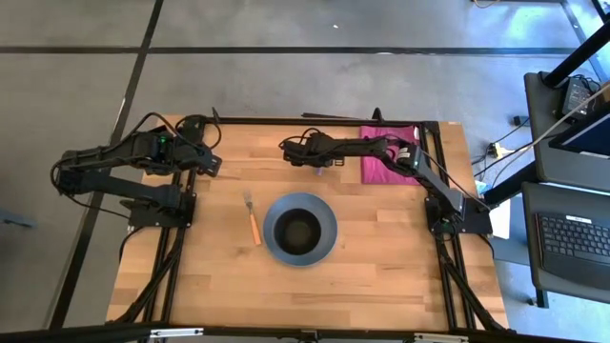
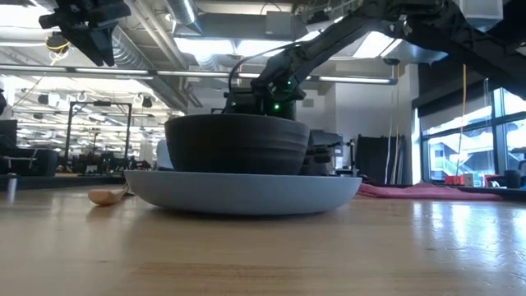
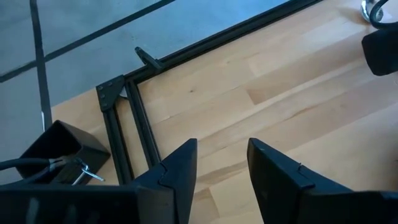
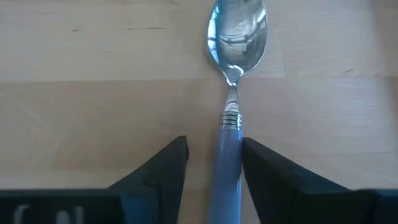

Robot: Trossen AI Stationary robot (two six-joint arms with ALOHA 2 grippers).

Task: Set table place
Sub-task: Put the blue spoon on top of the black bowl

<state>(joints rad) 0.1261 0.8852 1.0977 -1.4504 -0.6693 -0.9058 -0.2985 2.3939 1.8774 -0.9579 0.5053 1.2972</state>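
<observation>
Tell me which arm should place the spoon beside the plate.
Right. The right gripper already straddles the spoon, its purple handle between open fingers at the table's far edge. The left gripper hangs open over bare wood at the far-left corner, beyond the fork and plate.

My work surface is a light wooden plank table (image 1: 381, 257) with a black metal frame. On it lie a grey-blue plate (image 1: 326, 238) near the middle, an orange-handled fork (image 1: 253, 221) just beside the plate, a purple-handled spoon (image 4: 233, 74) — and a pink cloth (image 1: 381, 162) at the far edge.
</observation>
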